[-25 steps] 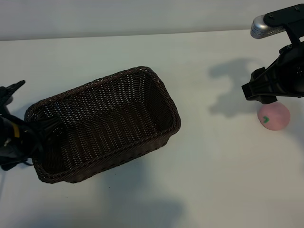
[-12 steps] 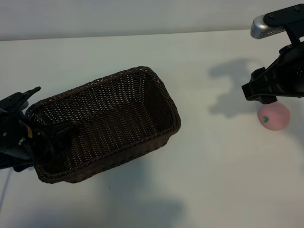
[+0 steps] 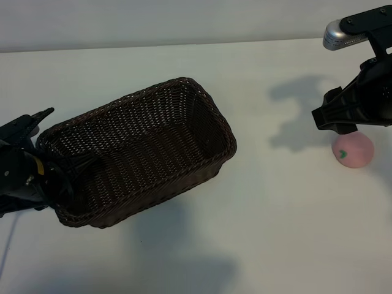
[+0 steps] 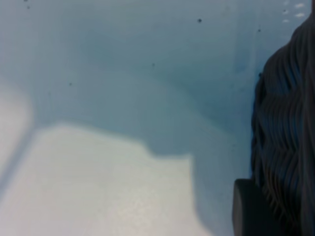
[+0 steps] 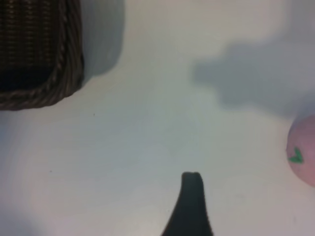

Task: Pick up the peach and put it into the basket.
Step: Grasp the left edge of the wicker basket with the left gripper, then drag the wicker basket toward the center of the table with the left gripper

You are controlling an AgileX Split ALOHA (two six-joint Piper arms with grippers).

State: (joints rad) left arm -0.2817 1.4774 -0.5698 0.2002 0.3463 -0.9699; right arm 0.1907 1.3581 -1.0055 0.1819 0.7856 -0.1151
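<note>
The dark-brown woven basket (image 3: 211, 116) lies slantwise on the white table, left of centre. My left gripper (image 3: 52, 174) is at its left end, shut on the rim there, with one finger inside the basket and the rest outside. In the left wrist view the basket's weave (image 4: 285, 123) fills one side, with a dark finger (image 4: 246, 211) against it. The pale-pink peach (image 3: 353, 150) with its green leaf mark rests on the table at the far right. My right gripper (image 3: 335, 119) hovers open just above and beside it, holding nothing. The right wrist view shows one finger (image 5: 192, 196), the peach (image 5: 304, 152) and a basket corner (image 5: 39, 64).
The white tabletop (image 3: 275, 214) stretches bare between the basket and the peach. The table's far edge (image 3: 184, 44) meets a pale wall behind.
My left gripper has closed on the basket's left rim, and the basket has shifted slightly up and to the right in the exterior view. The right arm and peach have not moved.
</note>
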